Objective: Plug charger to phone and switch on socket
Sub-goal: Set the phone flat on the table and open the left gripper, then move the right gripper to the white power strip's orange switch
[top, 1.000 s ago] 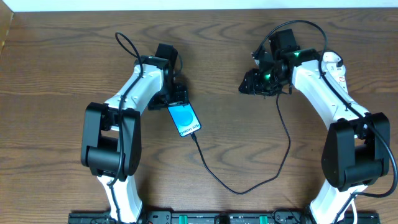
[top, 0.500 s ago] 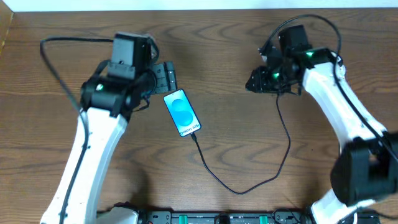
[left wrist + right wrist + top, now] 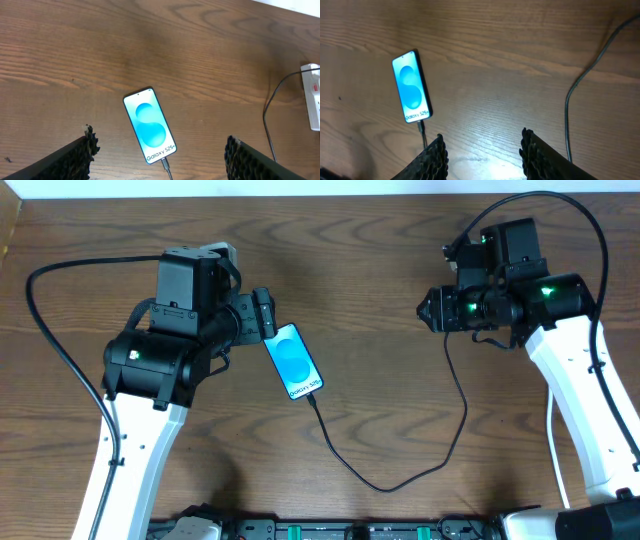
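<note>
The charger [image 3: 385, 487] lies in a loose loop on the surface [image 3: 380, 250], its connector tip seated in the bottom edge of the phone [image 3: 295, 362], which lies flat and lit between the two arms. Its far end runs up under the right arm; the white adapter is not in view. The socket [image 3: 312, 100] shows only at the right edge of the left wrist view, a red switch mark on it; overhead, the right arm hides it. The left end effector [image 3: 160, 139] hangs above the phone, fingers spread wide, holding nothing. The right end effector [image 3: 483, 134] is likewise parted and empty, the cable just to its right.

Plugging looks done; the switch is probably what is left. The main risk is the cable: it passes close by the right end effector, and a finger catching it on the way to the socket could tug the connector out or drag the phone. The switch is small, so parted fingers may straddle it or press beside it. The socket looks light and unanchored, so an off-centre push could slide it rather than flip the switch.
</note>
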Available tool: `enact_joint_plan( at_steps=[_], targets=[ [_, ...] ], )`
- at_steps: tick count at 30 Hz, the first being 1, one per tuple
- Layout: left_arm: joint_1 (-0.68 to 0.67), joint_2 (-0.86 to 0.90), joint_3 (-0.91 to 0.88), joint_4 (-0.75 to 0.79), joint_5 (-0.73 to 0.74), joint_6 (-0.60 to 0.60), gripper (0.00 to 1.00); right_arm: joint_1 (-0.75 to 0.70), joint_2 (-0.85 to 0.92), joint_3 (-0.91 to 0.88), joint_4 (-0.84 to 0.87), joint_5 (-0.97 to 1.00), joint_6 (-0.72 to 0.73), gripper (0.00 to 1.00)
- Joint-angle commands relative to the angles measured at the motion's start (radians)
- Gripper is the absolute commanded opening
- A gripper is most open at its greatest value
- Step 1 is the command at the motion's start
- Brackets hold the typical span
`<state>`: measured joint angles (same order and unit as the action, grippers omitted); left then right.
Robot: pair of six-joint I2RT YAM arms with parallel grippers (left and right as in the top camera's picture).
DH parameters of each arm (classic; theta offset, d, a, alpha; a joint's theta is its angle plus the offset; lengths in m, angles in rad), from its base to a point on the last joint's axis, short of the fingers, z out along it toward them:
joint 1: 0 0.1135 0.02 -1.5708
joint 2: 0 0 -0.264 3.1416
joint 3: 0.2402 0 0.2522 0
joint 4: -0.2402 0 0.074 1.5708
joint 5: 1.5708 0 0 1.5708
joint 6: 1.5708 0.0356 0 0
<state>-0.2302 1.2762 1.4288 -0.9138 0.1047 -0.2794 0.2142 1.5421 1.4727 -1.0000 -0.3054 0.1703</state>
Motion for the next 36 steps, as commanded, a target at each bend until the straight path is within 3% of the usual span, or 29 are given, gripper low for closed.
enact_joint_plan(
  at_steps=[1,36],
  targets=[
    [0.005,-0.005,0.010,-0.007,-0.012,0.016,0.84,-0.007,-0.013,0.018,-0.002,0.019,-0.015,0.47],
    [0.005,-0.003,0.009,-0.006,-0.012,0.017,0.85,-0.029,-0.013,0.018,-0.015,0.038,-0.014,0.49]
  ],
)
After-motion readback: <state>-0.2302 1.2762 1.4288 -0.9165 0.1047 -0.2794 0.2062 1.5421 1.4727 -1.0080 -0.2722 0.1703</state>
